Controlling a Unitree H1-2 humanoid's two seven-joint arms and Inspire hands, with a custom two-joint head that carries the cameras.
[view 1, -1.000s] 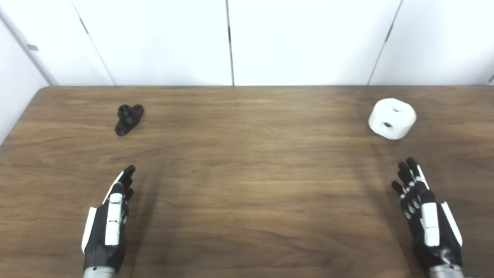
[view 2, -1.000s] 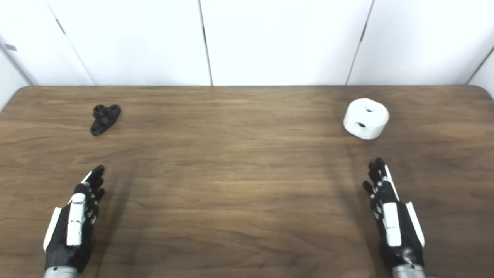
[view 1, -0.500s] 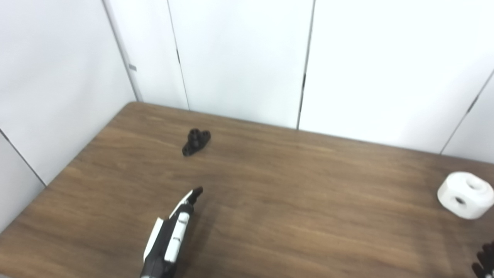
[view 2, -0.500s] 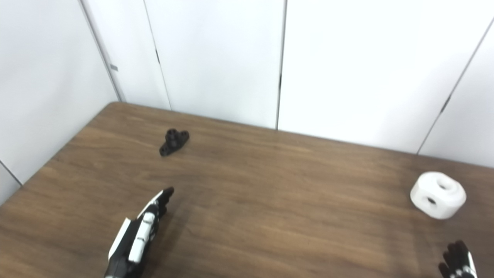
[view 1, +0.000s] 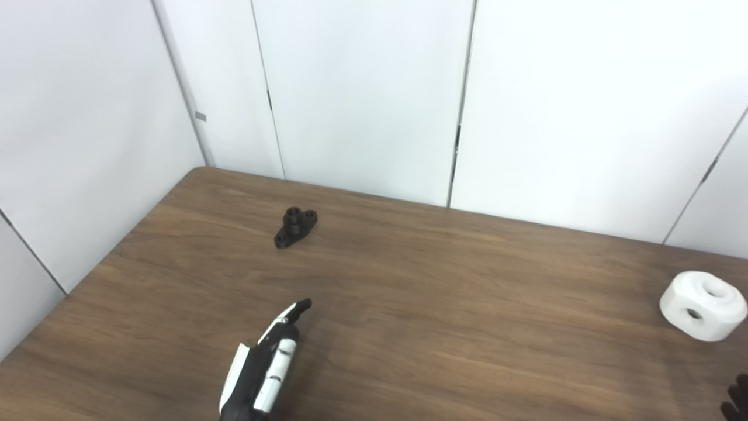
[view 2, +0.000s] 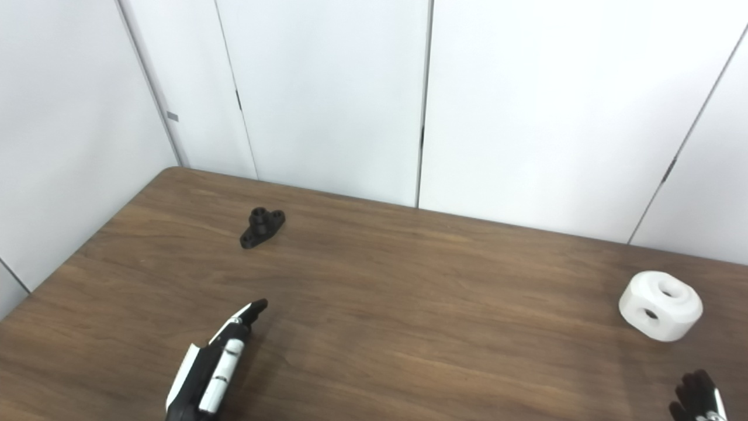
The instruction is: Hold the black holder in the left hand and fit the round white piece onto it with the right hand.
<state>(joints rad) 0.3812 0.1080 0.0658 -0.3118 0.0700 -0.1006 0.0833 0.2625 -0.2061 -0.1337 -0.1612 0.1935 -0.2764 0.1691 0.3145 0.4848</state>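
Both hands sit at my near edge. My left hand (view 2: 213, 365) holds nothing, its fingers straight and close together above the table (view 2: 409, 292). Of my right hand (view 2: 698, 399) I see only dark fingertips in the corner, so I cannot tell its state. Farther out on the right rests the round white piece (view 2: 661, 304). Farthest, back left, lies the black holder (view 2: 262, 227), well apart from both hands.

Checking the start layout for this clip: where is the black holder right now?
The black holder lies on the table toward its far left corner, beyond the left hand and untouched, far from the round white piece at the right.
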